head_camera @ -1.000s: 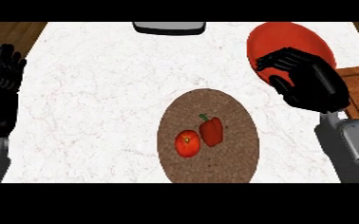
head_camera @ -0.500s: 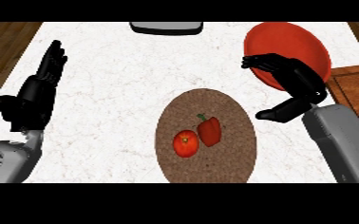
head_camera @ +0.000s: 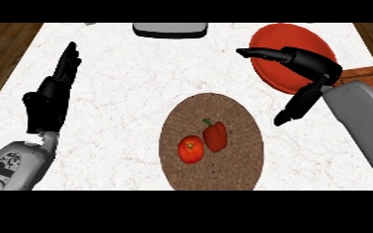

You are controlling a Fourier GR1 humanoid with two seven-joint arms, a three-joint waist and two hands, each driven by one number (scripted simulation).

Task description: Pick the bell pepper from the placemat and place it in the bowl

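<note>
Pepper point(head_camera: 215, 136), red with a short green stem, lies near the middle of a round brown placemat point(head_camera: 226, 113), touching or just beside a red tomato point(head_camera: 190, 149) on its left. The mat sits on a white marbled counter point(head_camera: 138, 84) with wooden floor showing at both far corners. A grey object point(head_camera: 170, 29) sits at the counter's far edge. The red bowl point(head_camera: 280, 39) stands to the upper right, well apart from the mat. The right hand point(head_camera: 310, 64) hangs in front of the bowl, spread wide, fingers pointing left and thumb pointing down toward the mat; it holds nothing. The left hand point(head_camera: 51, 96) rests open at the left side, fingers straight and up, touching nothing.
</note>
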